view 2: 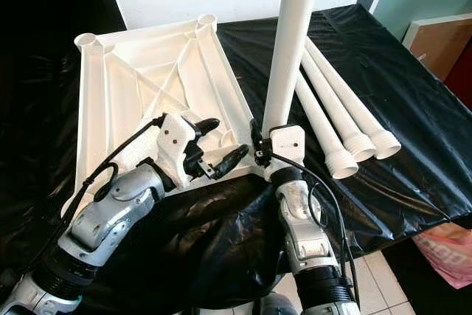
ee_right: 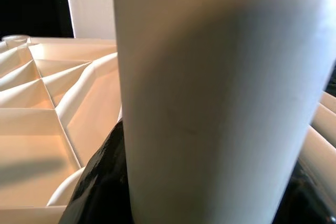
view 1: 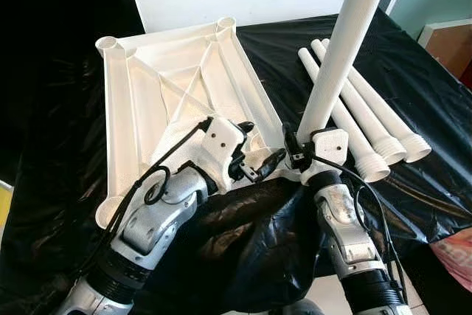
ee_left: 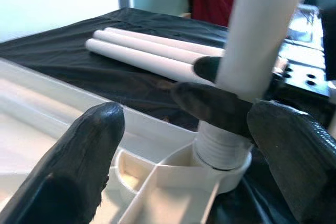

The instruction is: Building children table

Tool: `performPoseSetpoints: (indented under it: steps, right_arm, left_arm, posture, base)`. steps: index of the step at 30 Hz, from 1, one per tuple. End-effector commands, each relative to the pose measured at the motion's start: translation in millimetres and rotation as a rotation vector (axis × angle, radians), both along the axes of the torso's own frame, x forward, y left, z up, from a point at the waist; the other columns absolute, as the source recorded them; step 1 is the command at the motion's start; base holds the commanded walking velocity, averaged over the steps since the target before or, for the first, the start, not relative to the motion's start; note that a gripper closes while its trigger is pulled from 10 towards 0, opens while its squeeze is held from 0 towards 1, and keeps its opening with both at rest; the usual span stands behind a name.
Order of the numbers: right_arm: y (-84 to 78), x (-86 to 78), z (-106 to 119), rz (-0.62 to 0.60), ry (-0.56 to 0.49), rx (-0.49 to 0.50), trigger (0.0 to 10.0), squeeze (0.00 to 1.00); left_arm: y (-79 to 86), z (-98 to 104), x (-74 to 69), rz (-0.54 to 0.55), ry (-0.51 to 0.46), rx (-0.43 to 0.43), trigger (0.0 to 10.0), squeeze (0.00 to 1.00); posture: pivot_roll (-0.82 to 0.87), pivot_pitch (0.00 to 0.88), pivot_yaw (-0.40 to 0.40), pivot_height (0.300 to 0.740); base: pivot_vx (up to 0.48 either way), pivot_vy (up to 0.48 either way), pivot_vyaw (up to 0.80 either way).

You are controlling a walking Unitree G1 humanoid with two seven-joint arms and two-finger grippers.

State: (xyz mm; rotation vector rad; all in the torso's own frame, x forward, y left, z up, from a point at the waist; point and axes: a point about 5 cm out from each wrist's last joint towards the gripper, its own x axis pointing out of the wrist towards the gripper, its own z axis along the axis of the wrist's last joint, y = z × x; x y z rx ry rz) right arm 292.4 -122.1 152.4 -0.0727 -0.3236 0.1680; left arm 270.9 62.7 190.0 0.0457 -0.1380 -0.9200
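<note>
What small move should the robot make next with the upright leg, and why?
Probably turn the upright leg further: the right pincer grips it, and its threaded end sits in the tabletop's corner socket with threads exposed. The open left pincer hovers beside it.

Upturned white tabletop (view 1: 169, 86) takes up the left half of the black-covered table (view 1: 413, 86), ribs facing up; its shallow rib pockets are open from above. Near-right corner socket is occupied: an upright leg (view 1: 346, 42) stands in it, threaded end seated, gripped low by the right gripper (view 1: 299, 154). Left gripper (view 1: 258, 154), fingers apart, sits over the same corner just beside the leg, so that corner is crowded on both sides. Three spare legs (view 1: 365, 119) lie side by side on the right part of the table, blocking it toward the near edge. Bare black cover between tabletop and spare legs gives a narrow lane. Far-right corner of the table is bare.
</note>
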Motion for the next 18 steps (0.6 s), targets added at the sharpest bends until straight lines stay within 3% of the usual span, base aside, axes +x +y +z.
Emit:
performPoseSetpoints:
  steps: [1, 6, 7, 15, 18]
  right_arm:
    - [-7.4, 2.0, 8.6, -0.024, -0.007, 0.001, 10.0, 0.0]
    - [-12.3, 5.4, 18.5, -0.029, -0.01, -0.001, 10.0, 0.0]
    - [-15.9, 8.1, 23.4, -0.024, -0.009, -0.002, 10.0, 0.0]
    - [-20.7, 15.1, 34.4, 0.07, 0.03, -0.019, 10.0, 0.0]
    - [-22.0, 19.3, 35.5, 0.269, 0.114, -0.102, 10.0, 0.0]
  left_arm:
    - [-4.0, 4.7, -6.3, -0.19, -0.004, 0.004, 10.0, 1.0]
    - [-1.7, 10.2, -4.6, -0.196, -0.029, 0.005, 10.0, 1.0]
    - [0.4, 12.8, -3.3, -0.202, -0.034, 0.005, 10.0, 0.0]
    - [4.3, 24.1, -3.9, -0.271, -0.029, -0.021, 10.0, 0.0]
    - [-2.6, 35.5, -11.6, -0.399, -0.024, -0.062, 10.0, 0.0]
  posture:
    - [0.02, 0.093, -0.011, 0.74]
    - [0.02, 0.088, -0.017, 0.74]
    - [0.02, 0.084, -0.021, 0.74]
    - [0.02, 0.083, -0.025, 0.74]
    - [0.02, 0.087, -0.028, 0.74]
  base:
    - [0.0, 0.0, 0.0]
    - [0.0, 0.0, 0.0]
    - [0.0, 0.0, 0.0]
    - [0.0, 0.0, 0.0]
    - [0.0, 0.0, 0.0]
